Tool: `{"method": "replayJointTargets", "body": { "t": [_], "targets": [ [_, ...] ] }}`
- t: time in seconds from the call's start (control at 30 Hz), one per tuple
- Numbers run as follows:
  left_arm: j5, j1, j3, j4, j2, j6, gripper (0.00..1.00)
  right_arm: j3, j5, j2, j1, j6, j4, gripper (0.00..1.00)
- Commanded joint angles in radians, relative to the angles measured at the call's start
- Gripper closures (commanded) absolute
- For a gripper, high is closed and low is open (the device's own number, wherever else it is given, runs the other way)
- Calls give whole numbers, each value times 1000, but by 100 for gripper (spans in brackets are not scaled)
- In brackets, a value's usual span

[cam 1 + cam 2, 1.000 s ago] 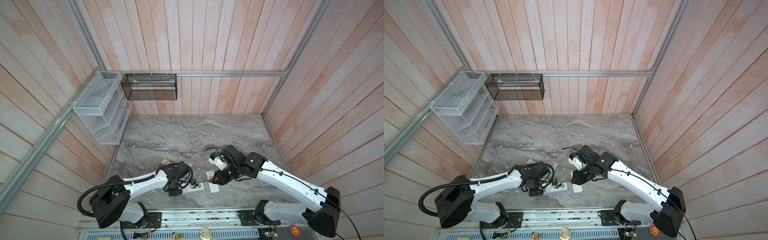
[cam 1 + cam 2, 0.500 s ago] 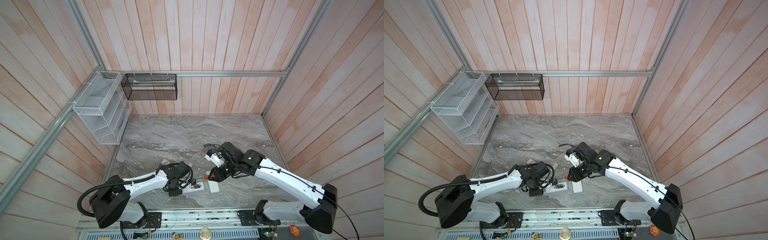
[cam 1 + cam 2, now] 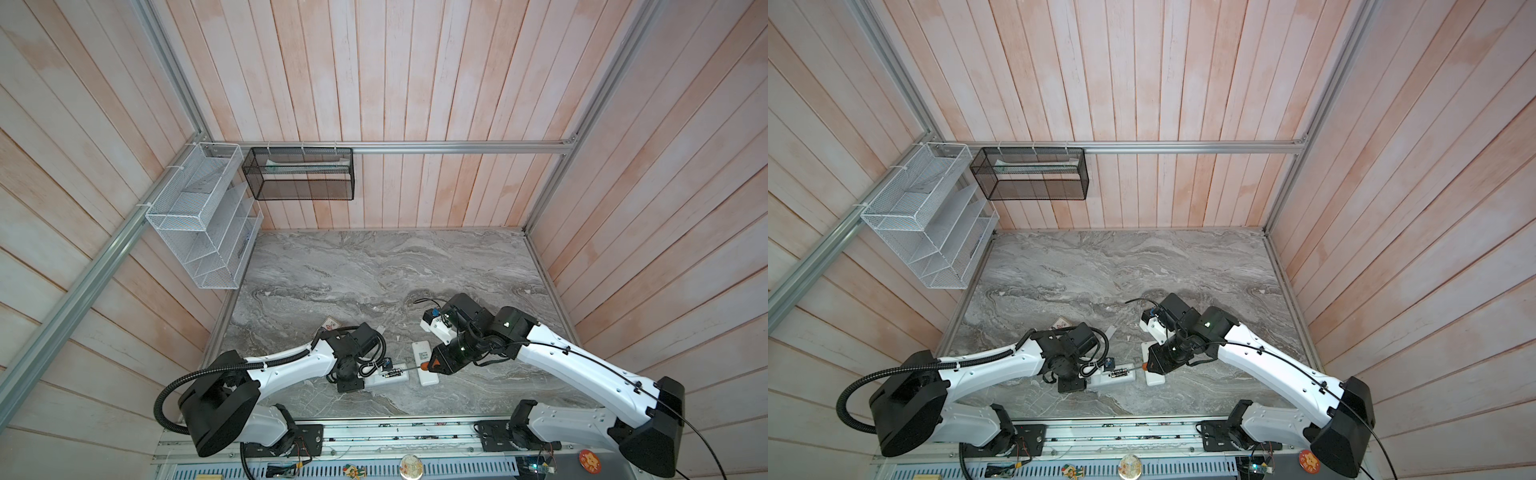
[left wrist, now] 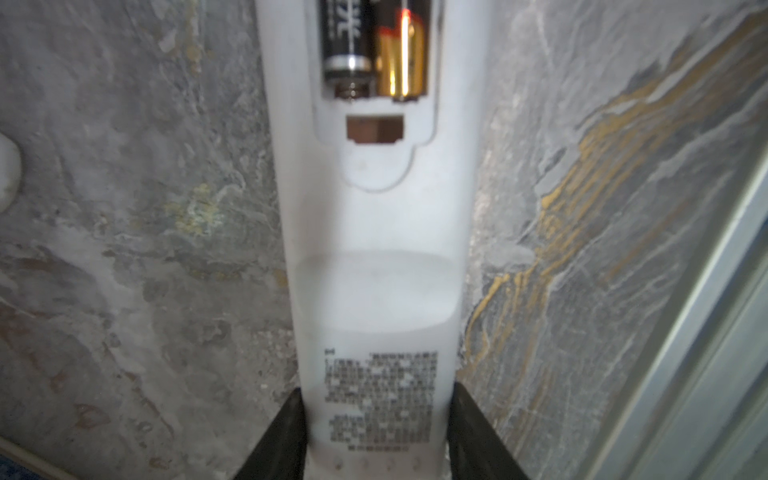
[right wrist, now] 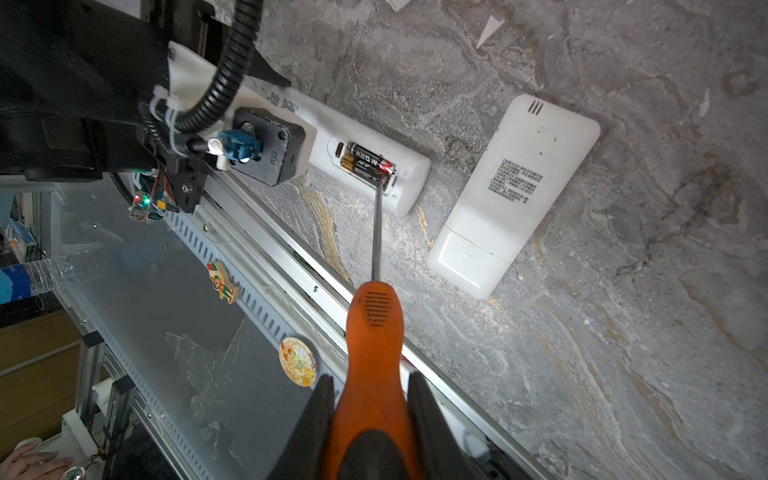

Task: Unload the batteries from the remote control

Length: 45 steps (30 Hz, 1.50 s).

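A narrow white remote control (image 4: pixel 376 249) lies back-up on the marble near the front edge, and my left gripper (image 4: pixel 377 392) is shut on its printed end. Its battery bay is uncovered, with two black and gold batteries (image 5: pixel 365 162) side by side inside; they also show in the left wrist view (image 4: pixel 374 45). My right gripper (image 5: pixel 370 376) is shut on an orange-handled screwdriver (image 5: pixel 374 332). The screwdriver's thin shaft reaches left, and its tip rests at the end of the batteries inside the bay. In both top views the remote control (image 3: pixel 395 376) (image 3: pixel 1121 376) lies between the two grippers.
A second, wider white remote (image 5: pixel 515 191) (image 3: pixel 420 351) lies face down just right of the held one, under my right wrist. A small card (image 3: pixel 330 324) lies behind my left arm. The metal front rail (image 5: pixel 291 266) runs close by. A white wire rack (image 3: pixel 199 224) and a black mesh basket (image 3: pixel 299 174) hang on the walls.
My right arm has moved only slightly with the screwdriver, which was already at the held remote's battery bay. The left arm and its remote have stayed put.
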<state>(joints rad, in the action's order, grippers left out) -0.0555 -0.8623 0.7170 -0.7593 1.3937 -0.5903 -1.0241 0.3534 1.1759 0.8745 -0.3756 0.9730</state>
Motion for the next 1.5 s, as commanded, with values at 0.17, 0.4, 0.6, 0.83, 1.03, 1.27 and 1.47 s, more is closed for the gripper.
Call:
{"method": "replayJointTargets", "body": {
  "t": [0.17,0.4,0.6,0.83,1.03,1.27,1.47],
  "targets": [
    [-43,-6,-7,3,-17,-17,63,48,2,-10,0,-10,-3,100],
    [-43,-6,-5,4,-11,-17,63,59,15,9,-1,-16,-36,100],
    [-43,-5,-2,1,-11,-14,63,60,6,30,-2,-54,-37,100],
    [-44,-6,1,3,1,-12,63,70,27,34,-2,-234,-56,100],
    [-49,-6,-1,6,-2,-16,63,154,105,-22,7,-325,-215,100],
    [-80,0,-3,4,-19,-18,64,149,143,-21,11,-320,-267,100],
    [-116,10,1,-3,-22,-19,65,105,125,-1,11,-299,-249,100]
  ]
}}
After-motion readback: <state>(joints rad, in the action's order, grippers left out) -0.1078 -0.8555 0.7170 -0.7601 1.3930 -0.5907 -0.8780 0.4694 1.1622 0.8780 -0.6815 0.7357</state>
